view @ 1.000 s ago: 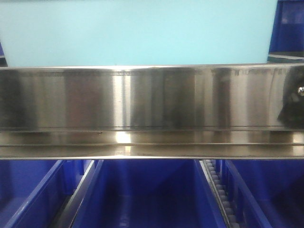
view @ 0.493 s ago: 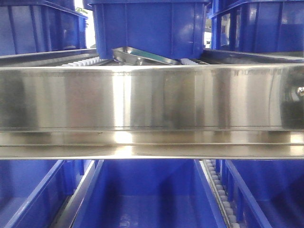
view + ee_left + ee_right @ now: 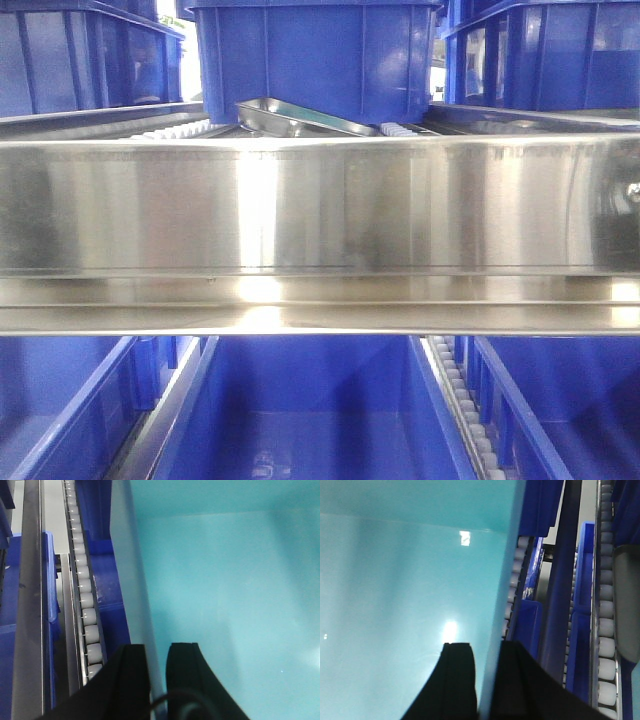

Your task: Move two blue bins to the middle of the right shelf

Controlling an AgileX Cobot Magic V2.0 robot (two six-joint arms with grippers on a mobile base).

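Note:
A light-blue bin fills both wrist views, its inside (image 3: 225,605) in the left wrist view and its inside (image 3: 395,580) in the right wrist view. My left gripper (image 3: 158,648) is shut on the bin's left wall, one finger inside and one outside. My right gripper (image 3: 485,647) is shut on its right wall in the same way. The front view shows neither this bin nor the grippers. There, dark blue bins (image 3: 315,60) stand on the shelf above a steel rail (image 3: 320,230), and more dark blue bins (image 3: 310,410) sit below it.
A steel tray (image 3: 300,118) lies tilted in front of the middle upper bin. Roller tracks run beside the held bin on its left (image 3: 82,590) and on its right (image 3: 606,605), with dark blue bins (image 3: 527,625) alongside them.
One second ago the light-blue bin filled the top of the front view; it has left that view and the dark blue bins behind show. Nothing differs since half a second ago.

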